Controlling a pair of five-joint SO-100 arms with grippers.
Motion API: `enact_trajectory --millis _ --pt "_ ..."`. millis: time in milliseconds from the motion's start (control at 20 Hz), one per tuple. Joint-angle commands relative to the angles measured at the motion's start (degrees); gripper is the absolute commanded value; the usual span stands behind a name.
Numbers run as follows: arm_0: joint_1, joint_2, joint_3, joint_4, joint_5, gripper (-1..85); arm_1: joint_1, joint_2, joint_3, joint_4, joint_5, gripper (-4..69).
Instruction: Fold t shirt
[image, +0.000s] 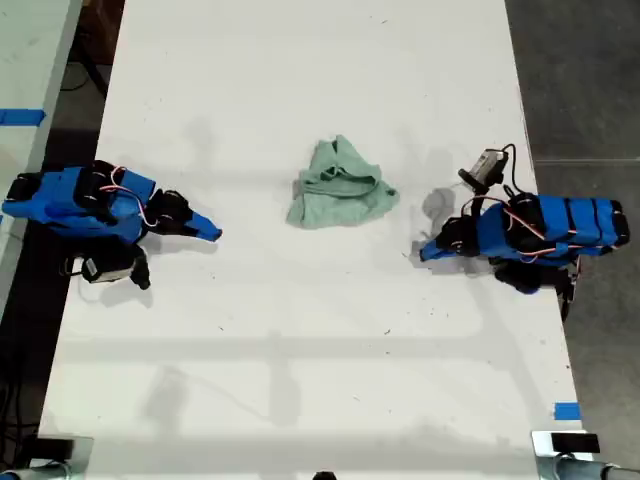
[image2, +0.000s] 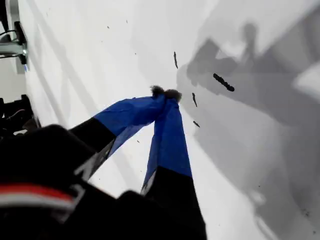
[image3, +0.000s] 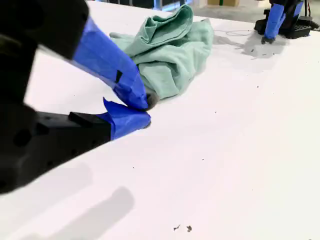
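The t shirt (image: 340, 190) lies crumpled in a pale mint-green heap in the middle of the white table (image: 300, 350). My second gripper (image: 212, 234) rests low on the table at the exterior view's left, shut and empty, pointing at the shirt from an arm's length away. In the second wrist view its tips (image3: 146, 107) meet just short of the t shirt (image3: 170, 55). My first gripper (image: 425, 250) sits at the exterior view's right, also shut with nothing in it, a short way from the shirt. The first wrist view shows its closed gripper (image2: 165, 93) over bare table; the shirt is out of that view.
Small black marks (image2: 223, 82) dot the table by my first gripper. Blue tape pieces (image: 566, 410) (image: 20, 117) mark the sides. Metal clamps (image: 565, 445) (image: 50, 452) stand at the near corners. Dark floor (image: 590, 90) lies past the table's edge at the exterior view's right.
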Motion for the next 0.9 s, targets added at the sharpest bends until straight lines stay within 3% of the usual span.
enact_trajectory --millis 0,850 --pt "0.18 0.53 0.44 0.09 -1.23 -0.2 0.62 0.53 3.25 0.00 -1.14 -2.3" --pt "0.44 0.53 0.44 0.18 -1.23 -0.2 0.62 0.53 3.25 -0.70 -3.25 -2.8"
